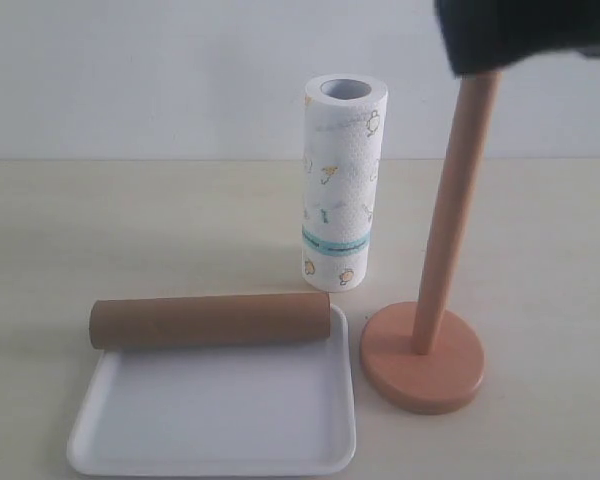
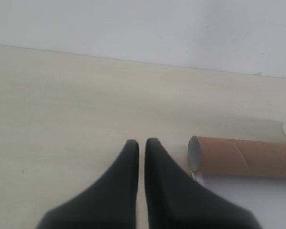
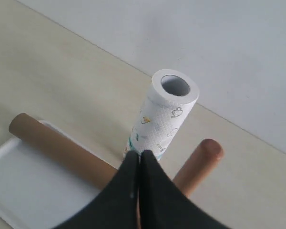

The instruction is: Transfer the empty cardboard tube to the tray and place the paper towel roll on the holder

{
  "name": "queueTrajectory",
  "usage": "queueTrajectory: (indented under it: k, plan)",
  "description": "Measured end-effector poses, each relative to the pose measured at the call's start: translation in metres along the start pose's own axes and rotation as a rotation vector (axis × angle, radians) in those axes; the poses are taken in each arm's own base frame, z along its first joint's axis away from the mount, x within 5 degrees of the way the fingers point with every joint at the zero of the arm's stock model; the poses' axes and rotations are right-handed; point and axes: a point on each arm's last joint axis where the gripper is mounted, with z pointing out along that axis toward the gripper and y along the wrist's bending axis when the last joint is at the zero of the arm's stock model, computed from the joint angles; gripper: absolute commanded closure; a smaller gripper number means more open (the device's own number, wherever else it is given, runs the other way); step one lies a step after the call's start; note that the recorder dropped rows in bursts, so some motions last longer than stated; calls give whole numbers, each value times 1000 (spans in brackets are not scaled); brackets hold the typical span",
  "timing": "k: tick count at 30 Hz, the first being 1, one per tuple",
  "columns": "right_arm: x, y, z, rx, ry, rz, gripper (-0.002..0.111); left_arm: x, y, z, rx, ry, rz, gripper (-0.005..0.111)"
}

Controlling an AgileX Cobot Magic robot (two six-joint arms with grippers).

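The right gripper (image 3: 139, 155) has its fingers pressed together on nothing, just above the holder's (image 1: 448, 235) rounded rod top. The left gripper (image 2: 139, 143) is likewise closed and empty, well above the table (image 1: 80, 230) beside one end of the empty cardboard tube (image 1: 210, 320). The tube lies across the tray's (image 1: 210, 420) far rim. The paper towel roll (image 1: 343, 180) stands upright behind it, off the holder.

One cardboard tube (image 1: 210, 320), one tray (image 1: 210, 420), one paper towel roll (image 1: 342, 185), one wooden holder (image 1: 425, 365), and one tabletop (image 1: 130, 230) beneath them.
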Motion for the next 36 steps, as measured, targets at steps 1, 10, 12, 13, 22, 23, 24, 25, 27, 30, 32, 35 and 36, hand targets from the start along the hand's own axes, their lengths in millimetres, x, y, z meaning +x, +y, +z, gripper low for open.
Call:
queueTrajectory:
  k: [1,10,12,13,22,23,24,25,27,30,32,35,36]
  plan:
    - [4,2,5,-2,-3,-11,108,0,0,0,0,0,0,103]
    - [43,-39,43,179,23,311,108,0,0,0,0,0,0,103]
    - [54,-53,45,211,-12,401,108,0,0,0,0,0,0,103]
    - [61,-58,45,216,-29,437,108,0,0,0,0,0,0,103]
    - [137,-79,29,219,-207,565,108,0,0,0,-1,0,2,103]
    - [146,-79,23,232,-227,573,108,0,0,0,-1,0,2,103]
    - [155,-78,21,239,-231,576,108,0,0,0,-1,0,2,103]
    - [162,-78,16,251,-246,581,108,0,0,0,-1,0,2,103]
    - [180,-76,9,281,-269,591,108,0,0,0,-1,0,2,103]
    - [202,-73,0,325,-316,602,108,0,0,0,-1,0,2,103]
    - [213,-70,-5,332,-371,600,108,0,0,0,-1,0,2,103]
    - [222,-63,-8,315,-463,561,108,0,0,0,-1,0,2,103]
    - [223,-61,-10,311,-495,545,108,0,0,0,-1,0,2,103]
